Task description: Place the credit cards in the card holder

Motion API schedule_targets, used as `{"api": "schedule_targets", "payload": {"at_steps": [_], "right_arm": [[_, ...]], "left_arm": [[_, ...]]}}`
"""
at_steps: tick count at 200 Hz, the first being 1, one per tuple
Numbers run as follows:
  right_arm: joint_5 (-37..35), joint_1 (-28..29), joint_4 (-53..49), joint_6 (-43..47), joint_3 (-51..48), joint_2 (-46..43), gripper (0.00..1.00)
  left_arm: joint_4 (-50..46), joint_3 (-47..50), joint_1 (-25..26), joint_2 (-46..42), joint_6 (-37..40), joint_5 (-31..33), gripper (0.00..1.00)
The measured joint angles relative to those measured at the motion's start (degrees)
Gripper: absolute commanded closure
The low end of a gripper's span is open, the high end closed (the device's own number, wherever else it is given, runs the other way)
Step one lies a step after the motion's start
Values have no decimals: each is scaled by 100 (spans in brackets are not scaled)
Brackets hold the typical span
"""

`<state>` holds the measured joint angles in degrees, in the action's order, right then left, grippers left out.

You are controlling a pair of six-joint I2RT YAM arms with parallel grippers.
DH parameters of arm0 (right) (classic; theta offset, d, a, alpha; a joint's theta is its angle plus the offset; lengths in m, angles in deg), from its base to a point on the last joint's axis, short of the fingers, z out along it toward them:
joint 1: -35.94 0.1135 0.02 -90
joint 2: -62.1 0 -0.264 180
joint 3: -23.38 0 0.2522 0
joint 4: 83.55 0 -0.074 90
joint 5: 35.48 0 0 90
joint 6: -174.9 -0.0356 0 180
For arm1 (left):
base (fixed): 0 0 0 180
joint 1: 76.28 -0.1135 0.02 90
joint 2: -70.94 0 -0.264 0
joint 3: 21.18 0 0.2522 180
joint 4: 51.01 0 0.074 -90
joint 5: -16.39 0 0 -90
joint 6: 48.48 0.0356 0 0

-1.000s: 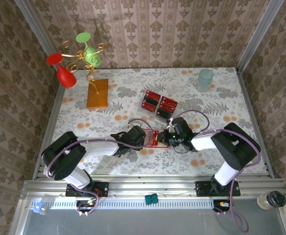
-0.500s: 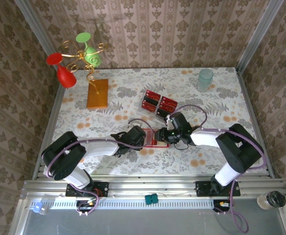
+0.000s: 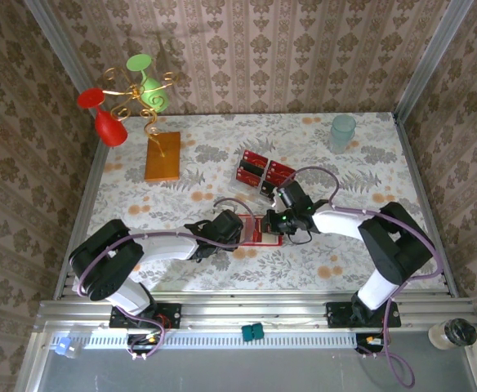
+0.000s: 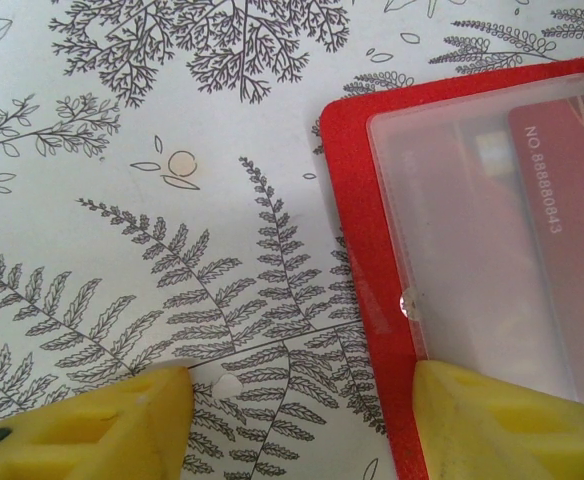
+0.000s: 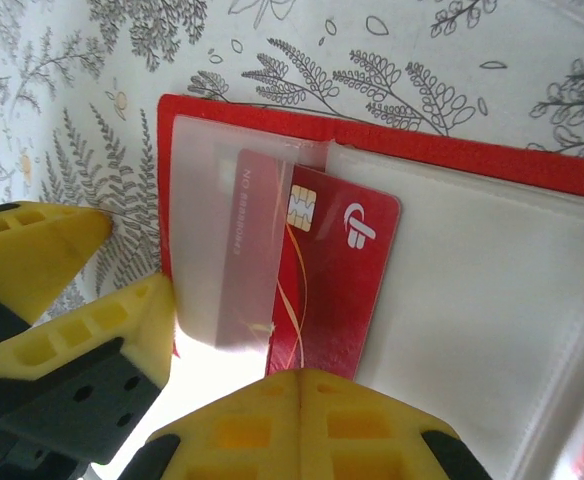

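The red card holder [image 3: 256, 234] lies open on the fern-print table between my two grippers. One red credit card [image 5: 324, 272] with a gold chip sits about halfway under its clear pocket [image 5: 212, 250]. My right gripper [image 5: 302, 385] is shut, its joined tips against the card's near edge. My left gripper [image 4: 302, 385] stands open at the holder's left edge [image 4: 367, 250], with its right finger [image 4: 512, 420] resting on the pocket and its left finger [image 4: 82, 425] on the table. More credit cards [image 3: 260, 170] lie together farther back.
An orange-brown slab [image 3: 162, 156] lies at the back left under a gold stand holding a red glass [image 3: 104, 118] and a green glass [image 3: 150, 86]. A pale cup [image 3: 342, 131] stands at the back right. Patterned walls enclose the table.
My right gripper has turned a little and risen slightly, ending at the card's edge over the holder. The left arm and the holder have stayed put.
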<state>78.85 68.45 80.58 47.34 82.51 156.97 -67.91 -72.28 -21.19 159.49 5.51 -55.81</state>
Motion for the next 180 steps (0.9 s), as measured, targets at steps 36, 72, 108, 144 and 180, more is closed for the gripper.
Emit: {"api": "schedule_targets", "payload": {"at_steps": [36,72,108,144,180], "right_arm": [[-46,63,-125,31,164,326,98],[-55,201,-192,33,516,603,99],[-59,378,-245,31,809,876,100],[-61,411,-317,28,894,909,99],[-153,396,-463,31,922,833,97]], "left_arm": [[22,9,2,-2,0,2,39],[35,13,2,-2,0,2,39],[31,20,0,-11,0,2,39],[2,111,-7,-166,-48,-4,39],[-28,286,-149,-442,-162,-28,39]]}}
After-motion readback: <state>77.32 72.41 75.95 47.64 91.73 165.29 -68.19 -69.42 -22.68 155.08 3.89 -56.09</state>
